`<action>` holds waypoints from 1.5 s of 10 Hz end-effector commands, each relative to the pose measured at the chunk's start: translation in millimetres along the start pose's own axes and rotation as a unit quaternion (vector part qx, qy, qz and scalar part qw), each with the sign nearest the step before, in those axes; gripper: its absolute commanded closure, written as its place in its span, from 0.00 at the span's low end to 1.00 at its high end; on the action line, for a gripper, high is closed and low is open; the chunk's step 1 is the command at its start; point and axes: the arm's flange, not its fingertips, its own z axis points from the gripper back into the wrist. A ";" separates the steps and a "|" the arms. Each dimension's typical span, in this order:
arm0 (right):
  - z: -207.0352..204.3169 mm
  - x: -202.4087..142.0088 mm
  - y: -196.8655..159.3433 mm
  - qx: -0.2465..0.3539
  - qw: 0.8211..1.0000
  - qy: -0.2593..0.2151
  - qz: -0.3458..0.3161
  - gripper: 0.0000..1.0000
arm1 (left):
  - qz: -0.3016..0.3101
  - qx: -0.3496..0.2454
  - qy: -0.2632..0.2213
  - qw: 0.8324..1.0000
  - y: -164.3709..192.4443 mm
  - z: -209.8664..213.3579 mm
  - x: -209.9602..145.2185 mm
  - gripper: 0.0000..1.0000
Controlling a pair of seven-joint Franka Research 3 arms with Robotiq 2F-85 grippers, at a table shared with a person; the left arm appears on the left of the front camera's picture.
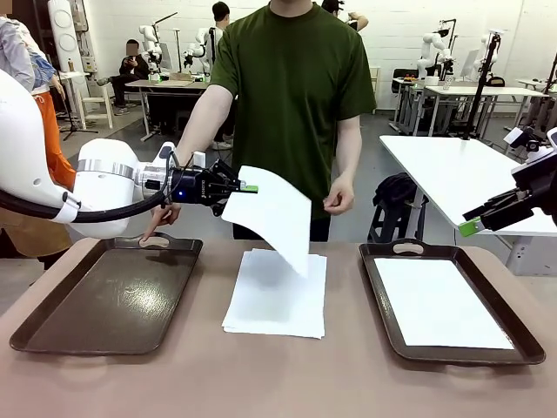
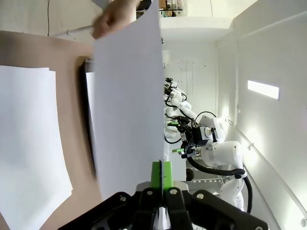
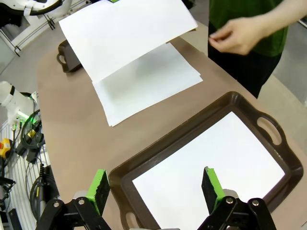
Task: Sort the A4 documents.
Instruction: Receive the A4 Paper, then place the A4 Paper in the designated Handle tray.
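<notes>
My left gripper is shut on the edge of one white A4 sheet, which hangs tilted in the air over the stack of A4 documents at the table's middle. In the left wrist view the green pads pinch that sheet, with the stack below. My right gripper is open and holds nothing, hovering over the right tray, where a sheet lies flat. The right wrist view has its gripper above that sheet.
A dark brown tray with nothing in it lies at the left; a person's hand rests at its far handle. The person's other hand is held in the air near the lifted sheet. Bare tabletop runs along the front.
</notes>
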 end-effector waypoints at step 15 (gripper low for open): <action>-1.4 -0.9 -0.3 -0.005 1.000 0.000 0.002 0.00 | -0.135 0.174 0.050 0.974 -21.0 99.5 -43.0 0.99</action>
